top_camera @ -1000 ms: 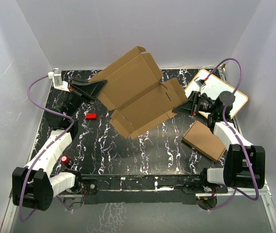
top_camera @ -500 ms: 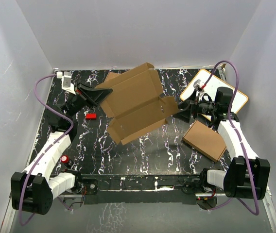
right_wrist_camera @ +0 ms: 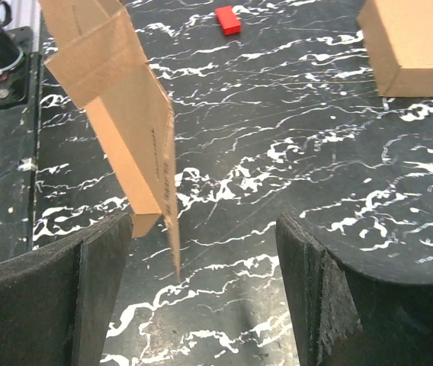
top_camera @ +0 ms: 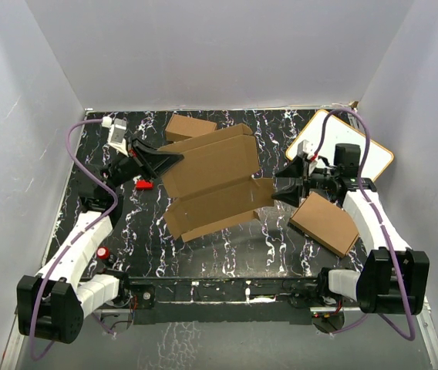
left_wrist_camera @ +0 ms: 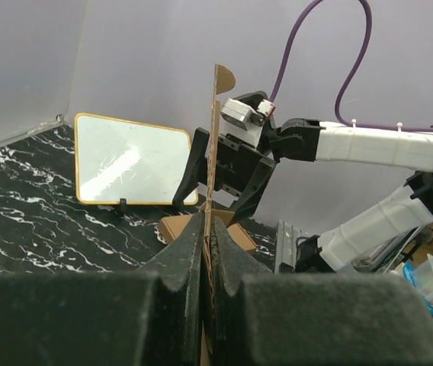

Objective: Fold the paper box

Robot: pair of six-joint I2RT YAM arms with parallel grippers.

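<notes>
So the fold was barely started as far as I could tell. The paper box (top_camera: 211, 173) was basically a flat die-cut sheet, held up in the air and tilted over the middle of the table (top_camera: 227, 247), not resting on it. It had one long crease across the middle where the two big panels bent a little toward each other, plus side flaps sticking out. I couldn't see any wall standing up, any tab in a slot, or anything closed. The left pincer (top_camera: 174, 159) was clamped fully shut on the sheet's left edge. The left wrist view showed the cardboard (left_wrist_camera: 215, 137) edge-on, squeezed between the two fingers, so that arm was carrying the whole thing. The right pincer (top_camera: 277, 189) sat at the sheet's right end with its jaws spread wide and nothing gripped. In its own wrist view the cardboard's edge (right_wrist_camera: 117, 84) hung in the gap between the fingers, closer to the one on the left of that view, and I couldn't say whether it brushed that one. My guess is pretty much all the real work was left: raising the sides, tucking the flaps, closing the lid. The chunky little carton (top_camera: 190, 126) at the back and the flat brown carton (top_camera: 325, 223) on the right just sat on the table untouched, well apart from the sheet.
</notes>
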